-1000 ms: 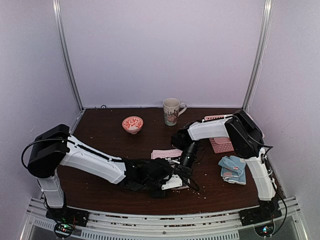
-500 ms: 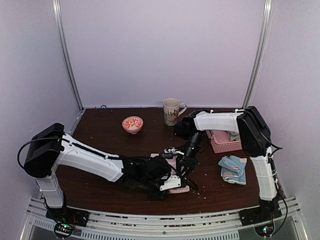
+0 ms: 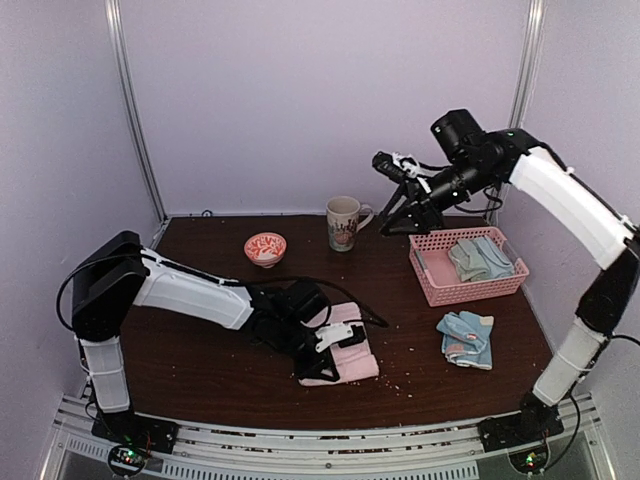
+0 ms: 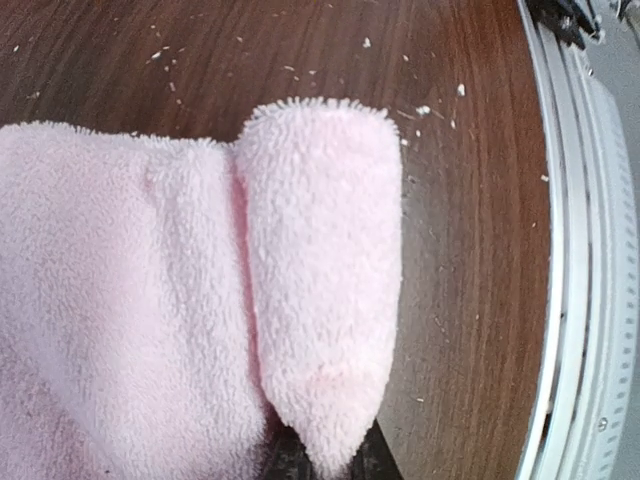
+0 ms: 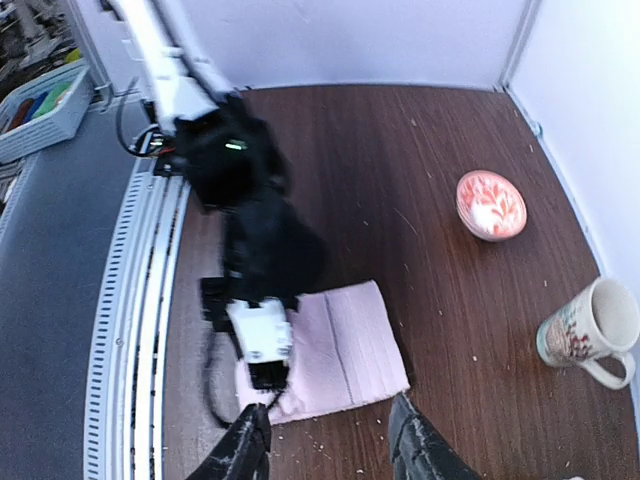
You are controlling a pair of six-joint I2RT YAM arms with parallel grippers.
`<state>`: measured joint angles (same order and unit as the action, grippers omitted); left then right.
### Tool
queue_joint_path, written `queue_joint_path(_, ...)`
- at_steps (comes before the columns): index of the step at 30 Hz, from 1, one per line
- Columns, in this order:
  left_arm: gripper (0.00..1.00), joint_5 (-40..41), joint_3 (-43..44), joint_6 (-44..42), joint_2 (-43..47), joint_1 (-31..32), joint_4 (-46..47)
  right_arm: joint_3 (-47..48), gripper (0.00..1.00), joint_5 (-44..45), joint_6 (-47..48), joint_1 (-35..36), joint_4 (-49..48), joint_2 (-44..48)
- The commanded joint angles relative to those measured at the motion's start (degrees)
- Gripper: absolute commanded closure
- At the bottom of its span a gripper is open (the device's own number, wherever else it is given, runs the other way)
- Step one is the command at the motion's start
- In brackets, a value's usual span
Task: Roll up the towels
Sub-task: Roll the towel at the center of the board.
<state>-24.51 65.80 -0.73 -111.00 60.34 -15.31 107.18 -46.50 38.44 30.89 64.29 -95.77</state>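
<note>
A pale pink towel (image 3: 352, 358) lies on the table near the front, its near edge turned over into a fold (image 4: 320, 250). My left gripper (image 3: 325, 343) rests on it, shut on the tip of that fold (image 4: 325, 455). High in the air at the back right, above the mug, my right gripper (image 3: 392, 222) is open and holds nothing; its wrist view looks down between its fingers (image 5: 330, 450) at the pink towel (image 5: 355, 340). A light blue towel with pink-white patches (image 3: 466, 338) lies at the right. Sage green and pale blue towels (image 3: 480, 258) sit in the basket.
A pink lattice basket (image 3: 440, 288) stands at the right. At the back are a patterned mug (image 3: 343, 222) and a red-and-white bowl (image 3: 265, 248). Crumbs dot the dark wood table (image 3: 200, 260). The metal front rail (image 4: 575, 300) runs close to the towel.
My right gripper opened, let go of the pink towel and rose away to the back right. My left gripper shut on the towel's edge, which now lies folded over.
</note>
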Motion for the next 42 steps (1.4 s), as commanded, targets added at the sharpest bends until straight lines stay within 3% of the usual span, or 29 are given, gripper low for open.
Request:
queue_joint_path(1,0.98,-15.98,2.61,4.48,-5.67,-4.30,-4.41,-9.54,0.58,-6.62,7.60,4.97,-2.42,8.66)
queue_joint_path(3,0.98,-22.12,3.08,7.58,-8.29,-6.68,-3.37,-11.47,0.56,-5.54,10.84,8.57,1.00,10.16)
queue_joint_path(7,0.97,-28.65,2.38,13.58,-12.21,-9.29,0.02,-17.80,0.59,7.01,10.65,17.21,1.29,8.96)
queue_joint_path(10,0.97,-28.59,2.66,13.85,-13.20,-9.66,0.10,-29.16,0.61,20.17,6.31,23.36,-9.57,9.90)
queue_joint_path(13,0.97,-29.12,2.80,14.42,-14.12,-9.96,0.20,-39.98,0.56,33.21,5.25,28.90,-21.51,10.80)
queue_joint_path(16,0.97,-29.00,2.71,14.64,-14.46,-10.14,0.47,-45.41,0.55,38.56,5.66,31.33,-28.01,9.15)
queue_joint_path(23,0.92,-29.67,3.05,15.25,-14.76,-10.59,0.72,-48.09,0.52,40.04,5.25,32.90,-38.94,4.04)
queue_joint_path(35,0.86,-28.33,3.37,15.16,-14.75,-10.76,0.68,-49.61,0.57,40.23,2.37,33.00,-44.68,-5.24)
queue_joint_path(38,0.82,-27.08,4.13,13.77,-14.06,-10.72,-0.78,-49.11,0.65,41.98,0.25,32.92,-45.47,-7.63)
queue_joint_path(42,0.69,-23.65,6.10,9.84,-11.03,-12.16,-5.79,-47.47,0.92,37.75,0.41,32.51,-41.15,-10.44)
